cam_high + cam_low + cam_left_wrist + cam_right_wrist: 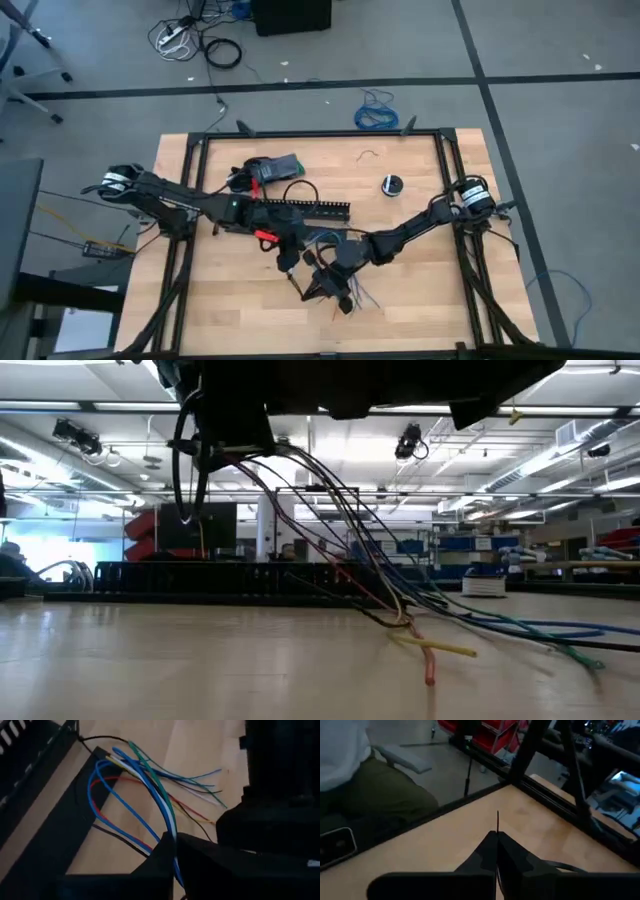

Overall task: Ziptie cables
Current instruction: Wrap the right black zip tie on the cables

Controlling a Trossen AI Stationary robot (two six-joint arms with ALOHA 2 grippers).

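Blue, white and green cables sit pinched in the left gripper; the right gripper, fingers closed on a ziptie, could miss the splaying bundle.

An industrial workshop: strip ceiling lights, red storage bins, and a framed wooden worktable.
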